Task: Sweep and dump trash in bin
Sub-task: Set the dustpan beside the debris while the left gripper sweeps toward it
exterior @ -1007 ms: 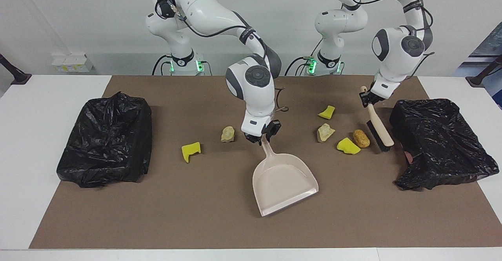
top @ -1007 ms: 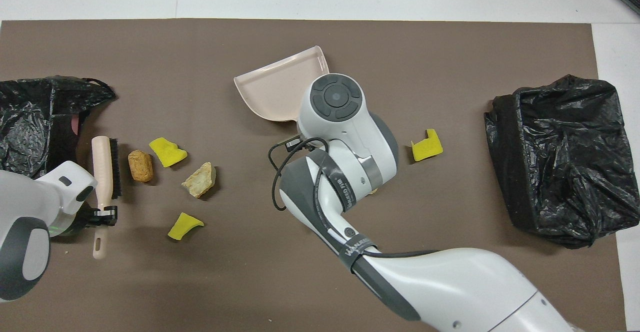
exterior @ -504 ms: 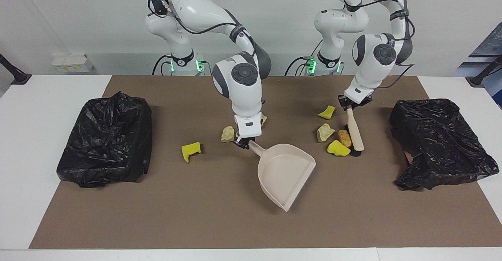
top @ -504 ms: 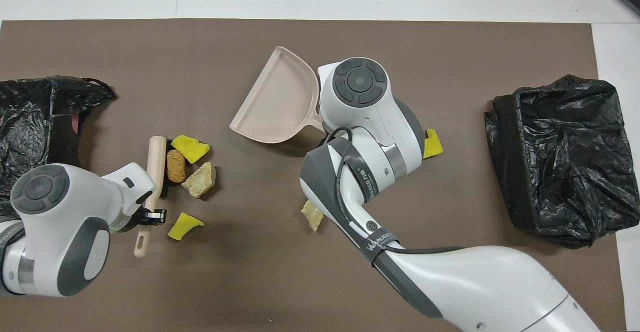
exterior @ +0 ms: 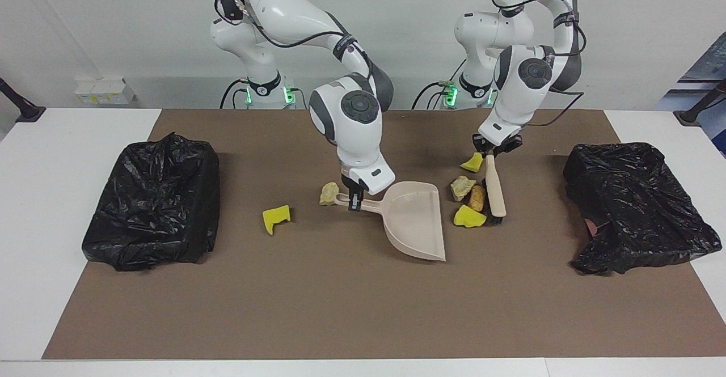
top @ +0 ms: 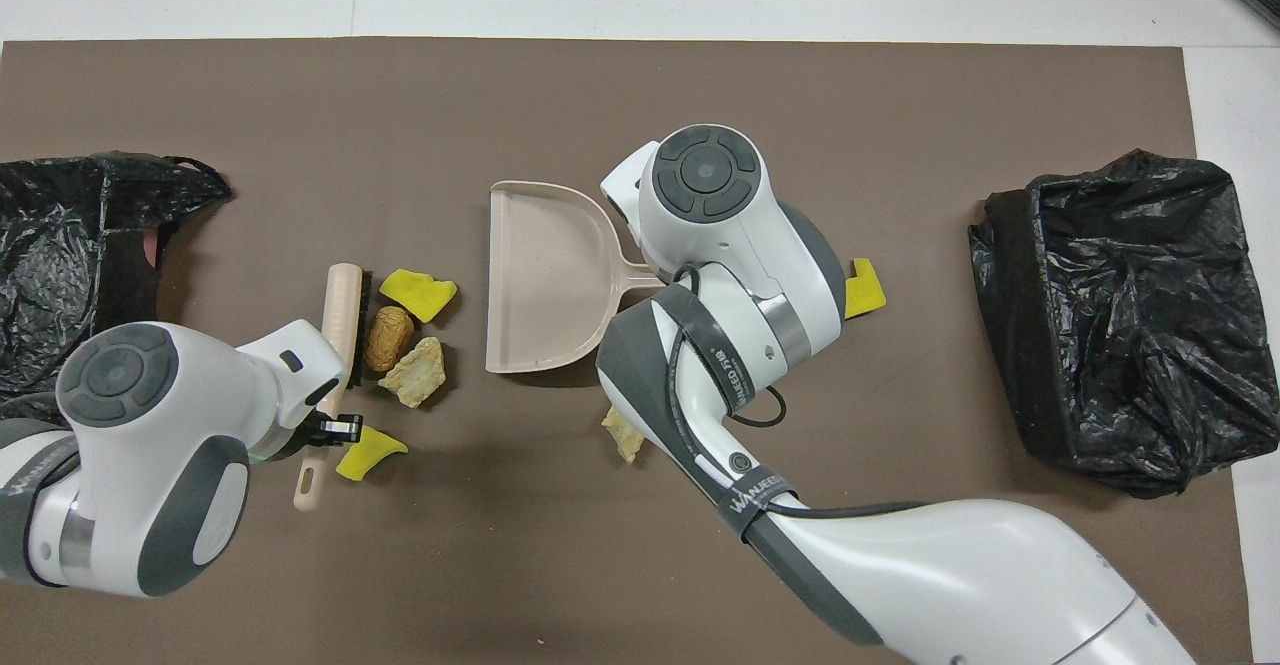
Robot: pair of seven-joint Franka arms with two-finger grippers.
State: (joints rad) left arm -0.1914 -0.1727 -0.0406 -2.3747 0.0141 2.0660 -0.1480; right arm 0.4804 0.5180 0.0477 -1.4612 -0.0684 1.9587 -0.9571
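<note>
My right gripper [exterior: 353, 200] is shut on the handle of the beige dustpan [exterior: 417, 221], which lies flat on the mat with its mouth toward a trash cluster. My left gripper [exterior: 491, 151] is shut on the handle of the beige brush [exterior: 494, 187], whose bristles are against that cluster: a beige lump [exterior: 462, 187], an orange-brown lump [exterior: 477, 197] and a yellow sponge chunk [exterior: 469, 216]. Another yellow chunk [exterior: 472, 162] lies beside the left gripper. A beige lump [exterior: 329, 193] and a yellow chunk [exterior: 276, 218] lie toward the right arm's end. The overhead view shows one more beige lump [top: 625, 435].
Two bins lined with black bags stand at the mat's ends, one at the right arm's end [exterior: 153, 201] and one at the left arm's end [exterior: 635, 207]. The brown mat [exterior: 317, 309] is bare farther from the robots than the dustpan.
My right gripper has turned the dustpan so its mouth faces the trash cluster. My left gripper has swept the brush toward the dustpan, pushing three scraps closer to it.
</note>
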